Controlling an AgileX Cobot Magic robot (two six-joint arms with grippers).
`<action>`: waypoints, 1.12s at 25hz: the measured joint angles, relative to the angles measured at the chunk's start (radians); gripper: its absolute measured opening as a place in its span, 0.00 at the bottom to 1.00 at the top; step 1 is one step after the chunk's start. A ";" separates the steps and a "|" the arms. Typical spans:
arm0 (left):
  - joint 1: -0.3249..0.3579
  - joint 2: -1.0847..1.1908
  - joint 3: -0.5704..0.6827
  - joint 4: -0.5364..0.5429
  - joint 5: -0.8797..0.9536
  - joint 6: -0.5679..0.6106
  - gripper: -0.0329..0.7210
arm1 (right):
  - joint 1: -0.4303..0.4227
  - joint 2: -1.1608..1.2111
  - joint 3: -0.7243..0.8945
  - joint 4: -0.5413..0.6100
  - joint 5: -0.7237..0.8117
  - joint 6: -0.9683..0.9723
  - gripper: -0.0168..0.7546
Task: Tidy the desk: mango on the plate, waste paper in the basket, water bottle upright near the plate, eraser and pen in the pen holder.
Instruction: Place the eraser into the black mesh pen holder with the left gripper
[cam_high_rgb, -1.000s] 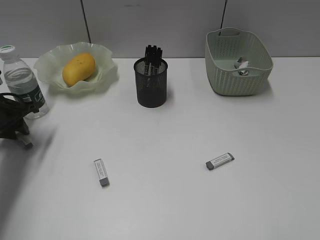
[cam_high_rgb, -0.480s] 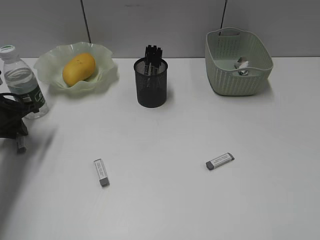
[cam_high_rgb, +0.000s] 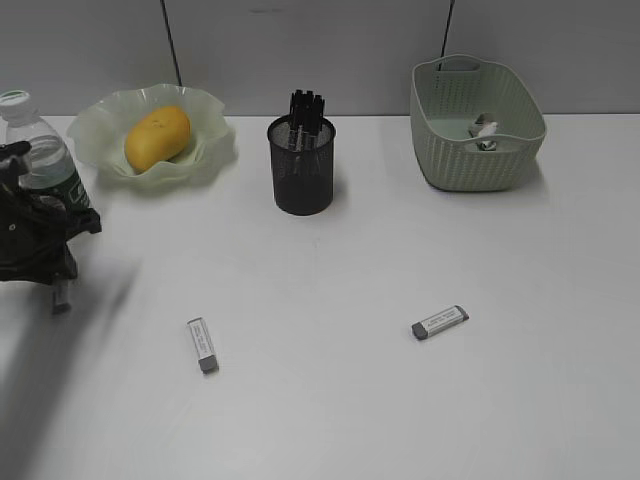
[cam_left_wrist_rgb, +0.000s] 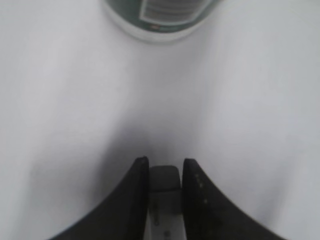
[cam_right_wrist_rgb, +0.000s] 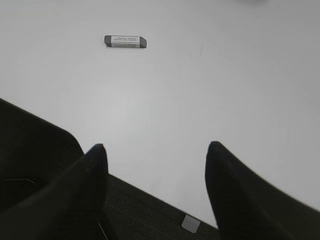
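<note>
Grey-tipped eraser pinched in left claw, mostly hidden | right claw agape, empty | water bottle cropped

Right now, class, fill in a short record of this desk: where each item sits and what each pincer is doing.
mango: lying in the plate
water bottle: upright, left of the plate
pen holder: holds dark pens
basket: holds waste paper
erasers on desk: two, left eraser and right eraser
left pincer: shut on a small grey-tipped eraser-like block, near the bottle
right pincer: open, empty, above bare desk
</note>
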 joint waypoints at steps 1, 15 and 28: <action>-0.012 -0.011 0.000 0.000 -0.001 0.000 0.26 | 0.000 0.000 0.000 0.000 0.000 0.000 0.66; -0.229 -0.118 -0.272 -0.001 -0.035 0.000 0.26 | 0.000 0.000 0.000 0.000 -0.001 0.000 0.66; -0.343 0.149 -0.700 -0.005 -0.116 -0.001 0.26 | 0.000 0.000 0.000 -0.003 -0.008 0.000 0.66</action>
